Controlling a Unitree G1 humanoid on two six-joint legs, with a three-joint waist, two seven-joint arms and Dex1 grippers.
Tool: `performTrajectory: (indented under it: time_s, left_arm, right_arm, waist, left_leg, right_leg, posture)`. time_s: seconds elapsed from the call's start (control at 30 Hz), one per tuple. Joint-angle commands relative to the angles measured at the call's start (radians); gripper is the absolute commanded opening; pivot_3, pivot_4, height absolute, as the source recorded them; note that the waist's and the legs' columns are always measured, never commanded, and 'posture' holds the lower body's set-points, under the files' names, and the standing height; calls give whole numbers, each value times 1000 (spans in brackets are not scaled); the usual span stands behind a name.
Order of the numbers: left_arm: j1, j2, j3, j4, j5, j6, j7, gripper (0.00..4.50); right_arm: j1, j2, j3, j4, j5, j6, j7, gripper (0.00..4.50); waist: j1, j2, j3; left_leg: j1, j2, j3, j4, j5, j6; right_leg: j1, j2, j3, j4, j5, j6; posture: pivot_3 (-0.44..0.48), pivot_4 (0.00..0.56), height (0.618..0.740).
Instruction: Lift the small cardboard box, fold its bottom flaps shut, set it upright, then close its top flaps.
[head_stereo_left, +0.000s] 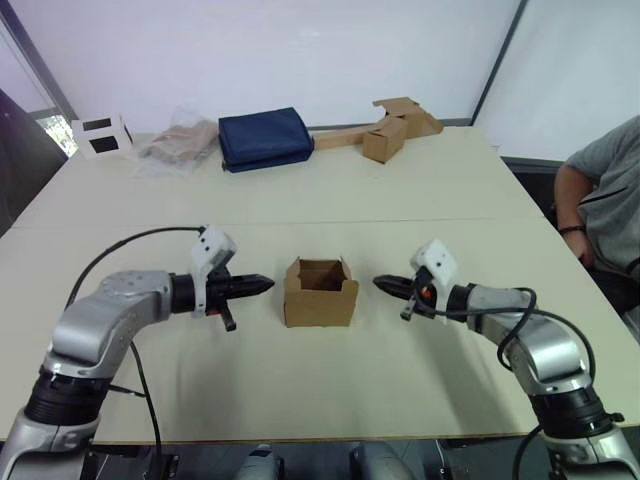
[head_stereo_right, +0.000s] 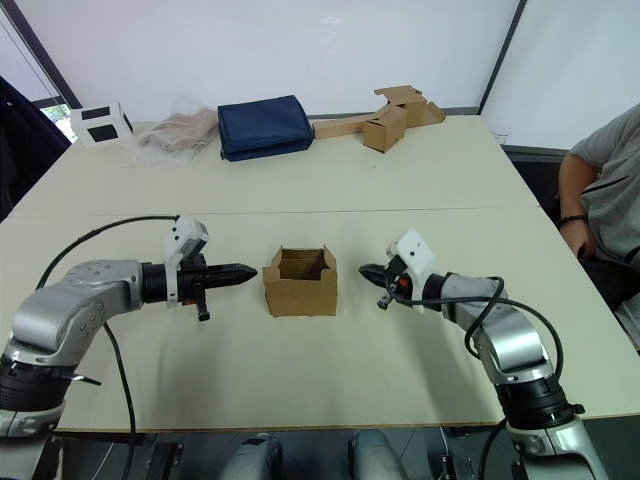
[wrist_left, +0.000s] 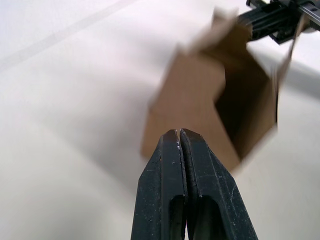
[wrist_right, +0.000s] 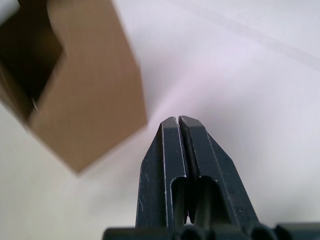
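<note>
While the small cardboard box (head_stereo_left: 320, 292) sits at frame centre on the table (head_stereo_left: 330, 190), its mouth open upward (flaps not folded over), left gripper (head_stereo_left: 262, 284) and right gripper (head_stereo_left: 383, 284) flank it, fingers pressed together, holding nothing, apart from its walls.

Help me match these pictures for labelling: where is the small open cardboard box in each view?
Left eye: small cardboard box, table centre, between both tools.
Right eye: box, centre, same spot.
Left wrist: box, beyond the shut left tool.
Right wrist: box, beside the shut right tool.
Shared landmark: the box's open top.
</note>
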Motion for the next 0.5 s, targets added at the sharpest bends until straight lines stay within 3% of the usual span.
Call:
performTrajectory:
  time_s: [0.03,0.5]
  left_arm:
    - [-35,-1,-2,2,-7,-21,-17,40]
    - [-47,-99,-103,73,79,-91,11,40]
  right_arm:
    - [-68,30,-18,-24,43,8,-3,0]
    - [-69,56,102,-78,39,21,28,0]
  waist:
    - [-2,0,0]
    - [2,0,0]
  left_leg:
    - [0,0,0,0,0,0]
    - [0,0,0,0,0,0]
  right_leg:
    - [0,0,0,0,0,0]
    - [0,0,0,0,0,0]
  posture:
    - [0,150,740]
    - [0,150,740]
